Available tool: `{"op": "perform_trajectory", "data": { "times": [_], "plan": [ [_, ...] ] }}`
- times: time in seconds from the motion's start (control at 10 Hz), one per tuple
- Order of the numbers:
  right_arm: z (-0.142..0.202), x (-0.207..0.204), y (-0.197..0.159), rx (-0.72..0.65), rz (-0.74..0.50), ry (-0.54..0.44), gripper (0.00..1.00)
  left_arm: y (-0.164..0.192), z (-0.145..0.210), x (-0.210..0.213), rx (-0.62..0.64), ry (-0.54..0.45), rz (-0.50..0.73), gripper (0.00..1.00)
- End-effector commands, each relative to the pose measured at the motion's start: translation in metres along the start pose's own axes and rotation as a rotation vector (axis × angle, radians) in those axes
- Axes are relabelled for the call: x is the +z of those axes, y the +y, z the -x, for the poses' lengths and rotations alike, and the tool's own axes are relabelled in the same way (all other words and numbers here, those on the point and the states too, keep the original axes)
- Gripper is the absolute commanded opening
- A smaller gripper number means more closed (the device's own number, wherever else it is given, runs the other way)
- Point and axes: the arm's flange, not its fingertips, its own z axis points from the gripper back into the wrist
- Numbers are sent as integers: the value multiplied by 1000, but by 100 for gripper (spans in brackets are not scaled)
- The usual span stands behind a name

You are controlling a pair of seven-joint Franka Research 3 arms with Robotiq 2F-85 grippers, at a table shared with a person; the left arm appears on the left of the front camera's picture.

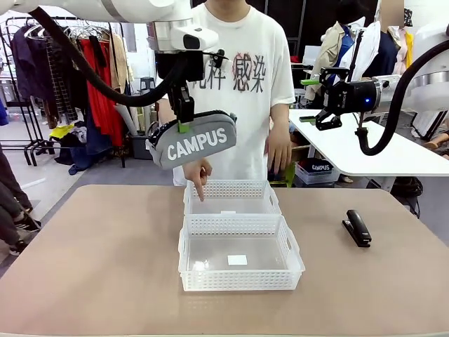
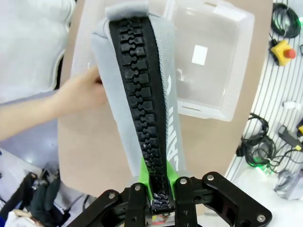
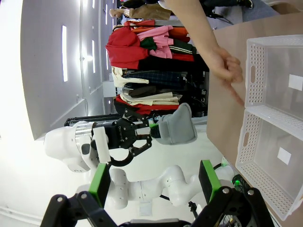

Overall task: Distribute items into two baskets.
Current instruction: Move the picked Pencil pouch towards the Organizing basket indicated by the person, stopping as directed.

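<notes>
Nothing is sorted yet: the far basket [image 1: 231, 188] and the near basket [image 1: 238, 225] are both empty. The left gripper [image 1: 184, 125], clamped on the pouch [image 1: 196, 142], hangs it above the far basket, where a person's hand [image 1: 201, 175] points. The stapler [image 1: 357, 227] lies well right of it. The right gripper [image 1: 324, 121] gapes empty, higher right.

Bright, even indoor light falls from above. The tan table [image 1: 98, 267] carries only faint, soft shadows beside the near basket [image 1: 238, 279] and the stapler [image 1: 357, 227]. In the right wrist view, vertical light strips [image 3: 64, 52] glow white, but the surface around them stays grey. The left wrist view bends at its edges; there the pouch [image 2: 142, 109] is crisp along its zip, while the person's hand [image 2: 80, 92] is soft.
</notes>
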Motion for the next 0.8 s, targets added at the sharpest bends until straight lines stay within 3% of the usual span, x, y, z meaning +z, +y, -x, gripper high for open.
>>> {"op": "perform_trajectory", "data": {
  "times": [0.0,0.4,0.7],
  "plan": [
    [1,0,3,5,1,-9,100,-8,5,-6,-75,0,-27,0],
    [1,0,3,5,1,-9,100,-28,-11,-21,-153,27,3,0],
    [1,0,3,5,1,-9,100,-25,-11,-22,-87,28,39,0]
  ]
}}
